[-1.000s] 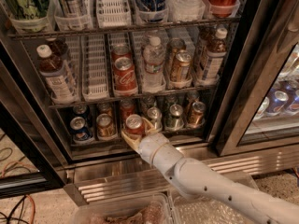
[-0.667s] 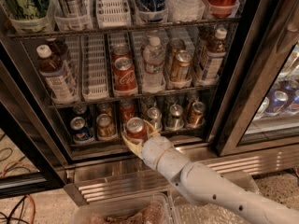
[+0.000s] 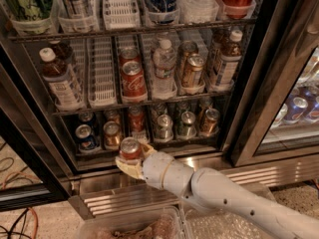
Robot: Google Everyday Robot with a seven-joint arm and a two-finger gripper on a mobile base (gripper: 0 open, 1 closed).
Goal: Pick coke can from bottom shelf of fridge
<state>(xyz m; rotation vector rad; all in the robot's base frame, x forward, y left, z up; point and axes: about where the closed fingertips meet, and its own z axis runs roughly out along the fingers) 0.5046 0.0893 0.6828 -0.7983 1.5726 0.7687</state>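
My gripper [image 3: 131, 158] is shut on the coke can [image 3: 130, 148], a small red can with a silver top. It holds the can upright just outside the front edge of the bottom shelf [image 3: 149, 144] of the fridge [image 3: 259, 98]. My white arm [image 3: 224, 198] reaches in from the lower right. On the bottom shelf stand a blue Pepsi can [image 3: 85, 138], a gold-orange can [image 3: 111, 134], another red can [image 3: 136, 118] further back, and silver and gold cans to the right.
The middle shelf holds bottles and a red Coke can [image 3: 133, 79]. The ribbed steel base [image 3: 129, 195] lies below the can. A clear plastic bin [image 3: 129, 228] sits at the bottom. A glass door [image 3: 299, 103] with more cans is at the right.
My gripper has drawn the coke can out and slightly down toward the camera, away from the bottom shelf. The arm has pulled back with it.
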